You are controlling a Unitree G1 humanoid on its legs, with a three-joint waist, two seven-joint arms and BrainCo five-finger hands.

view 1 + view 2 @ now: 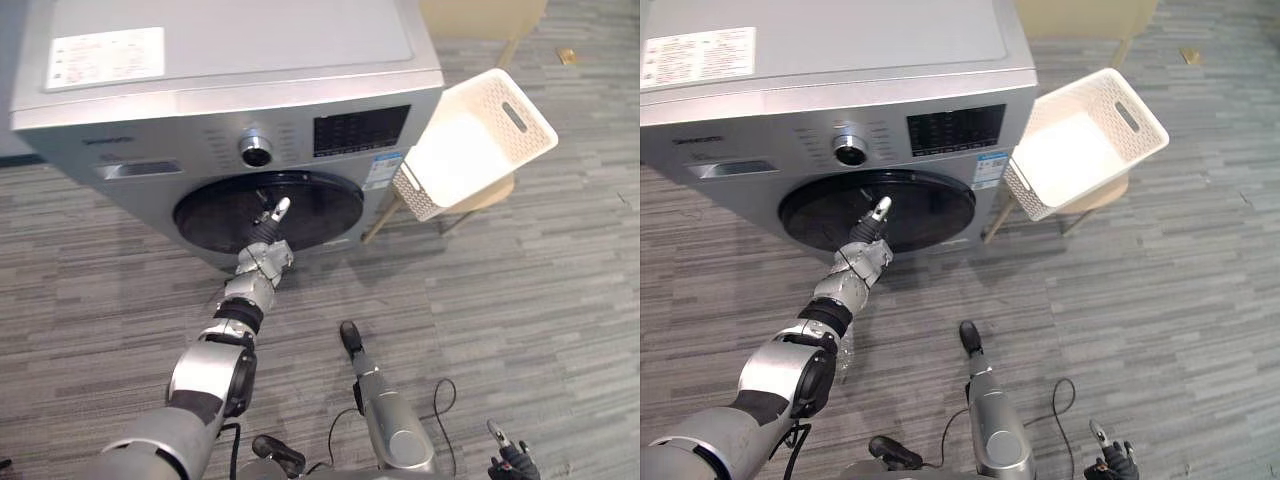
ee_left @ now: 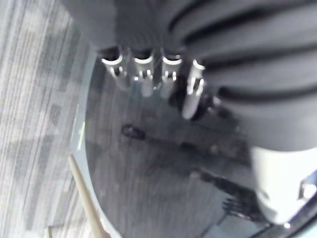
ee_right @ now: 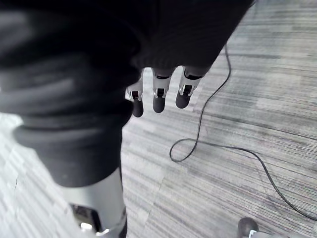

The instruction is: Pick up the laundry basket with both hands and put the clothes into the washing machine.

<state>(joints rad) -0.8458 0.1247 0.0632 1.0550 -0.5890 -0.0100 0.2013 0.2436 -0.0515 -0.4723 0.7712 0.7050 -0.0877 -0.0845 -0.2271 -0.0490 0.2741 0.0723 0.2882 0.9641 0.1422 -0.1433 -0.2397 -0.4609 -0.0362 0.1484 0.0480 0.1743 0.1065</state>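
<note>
Well, from the left eye view, the washing machine (image 1: 220,90) stands with its round dark door (image 1: 310,205) closed. The left hand (image 1: 266,256) is stretched out to the door, its fingers all spread open, holding nothing. The white laundry basket (image 1: 520,92) sits just beside the machine on the robot's right, standing upright on a wooden stool (image 1: 492,197) with its open side facing up and neither hand on it. The right hand (image 1: 512,463) hangs low over the grey carpet (image 1: 560,300), well away from the basket.

The right eye view gives the same layout, with the control knob (image 1: 850,152) above the door.

In the left wrist view, the fingers (image 2: 143,74) show as an extended, open row right over the dark glass.

In the right wrist view, the right hand's fingers dangle loose and slightly spread above the carpet, grasping nothing.
</note>
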